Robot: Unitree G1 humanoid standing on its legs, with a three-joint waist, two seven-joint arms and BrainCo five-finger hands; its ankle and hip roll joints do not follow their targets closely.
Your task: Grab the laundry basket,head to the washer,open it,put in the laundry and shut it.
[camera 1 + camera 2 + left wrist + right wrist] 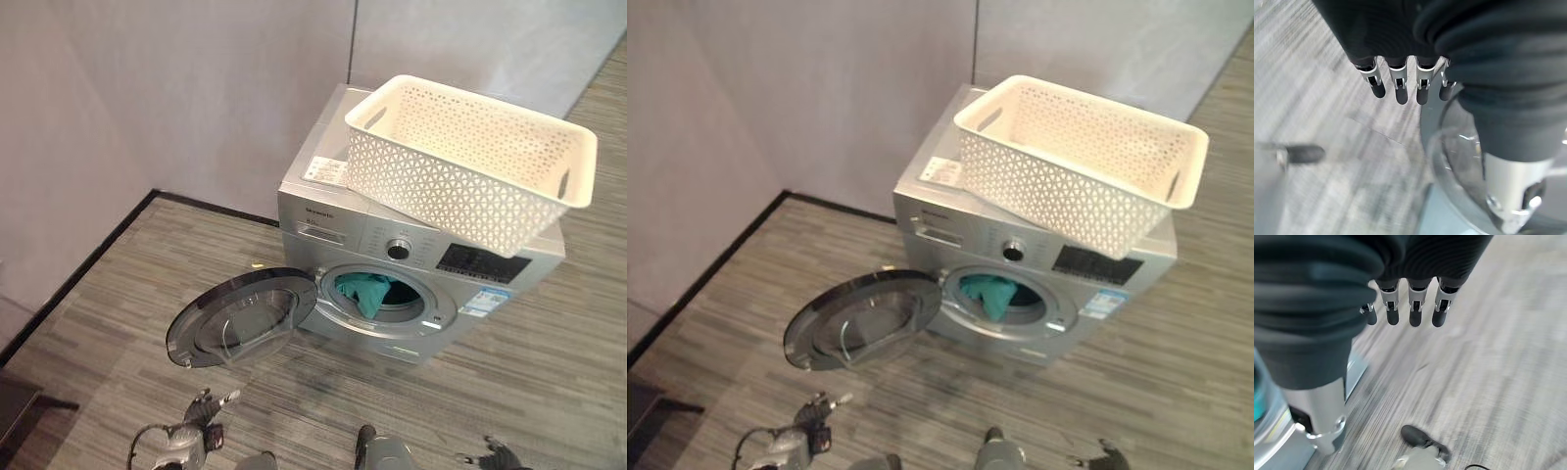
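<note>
Basket (470,162) sits on top of washer (323,211), looks empty, though floor of it partly hidden. Teal laundry (364,290) inside drum; door (240,318) swung wide open beside washer front. Left hand (1400,83) and right hand (1410,308) low before washer, fingers relaxed, holding nothing. Left: shut door

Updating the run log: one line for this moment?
washer door: open | teal laundry: in drum | basket: on washer | left hand, right hand: open, empty
</note>
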